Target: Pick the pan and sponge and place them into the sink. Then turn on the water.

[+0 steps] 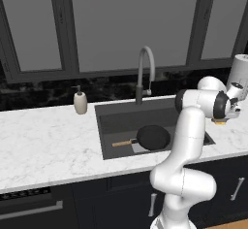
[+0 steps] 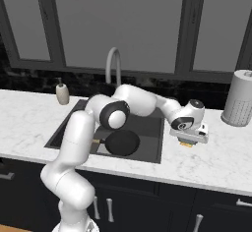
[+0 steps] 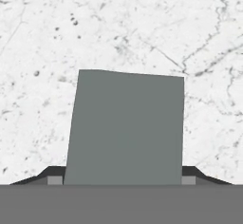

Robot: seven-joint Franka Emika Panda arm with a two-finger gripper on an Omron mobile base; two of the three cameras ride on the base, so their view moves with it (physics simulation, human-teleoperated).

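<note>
Sponge (image 3: 124,128) lies on the marble desk (image 3: 38,42) between the fingers (image 3: 53,174) of the hand (image 2: 187,142), whose grip I cannot tell; pan (image 1: 153,137) rests in the sink (image 1: 116,121).

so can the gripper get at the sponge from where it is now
Probably yes. The gripper hangs right over the sponge on the marble counter, a finger tip showing at either side of it, with nothing between. Whether the fingers touch it yet can't be told.

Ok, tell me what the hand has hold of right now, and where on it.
Cannot be told for sure: the hand straddles the sponge on the counter, one finger on each side edge, but a firm grip is not visible.
</note>
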